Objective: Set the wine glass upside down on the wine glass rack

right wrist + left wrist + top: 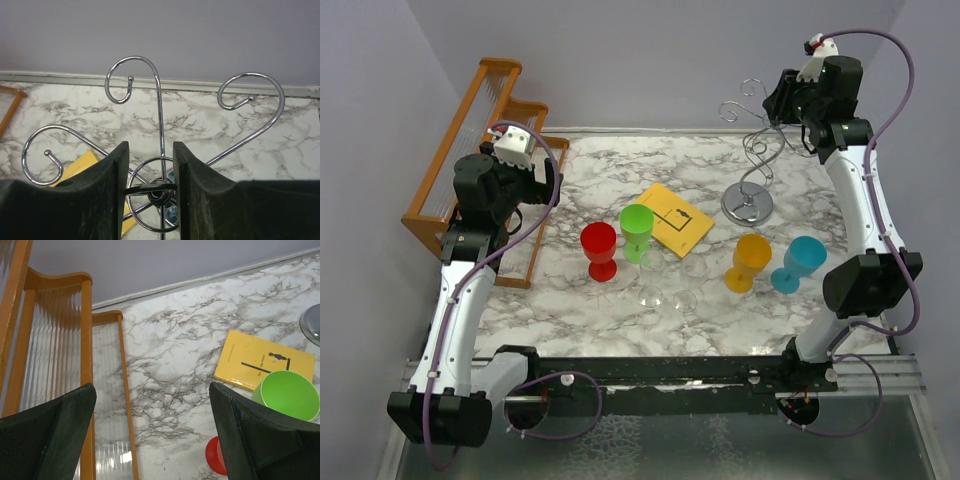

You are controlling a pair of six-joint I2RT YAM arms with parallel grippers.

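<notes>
The silver wine glass rack (748,203) stands at the back right on its round shiny base. Its curled wire arms (127,75) fill the right wrist view. My right gripper (777,106) is at the top of the rack. Its jaws (148,145) are narrowed around the central ring, and a dark wire piece spans from one finger to the other. Red (599,248), green (637,229), orange (751,259) and blue (801,261) wine glasses stand upright mid-table. My left gripper (546,182) is open and empty (152,387), raised at the left, with the green glass (290,395) well away from it, down on the table to the right.
An orange-brown wooden slatted rack (470,130) stands along the left edge and shows in the left wrist view (87,330). A yellow book (675,218) lies behind the green glass. Faint clear glasses (651,296) sit near the table's front. The wall is close behind.
</notes>
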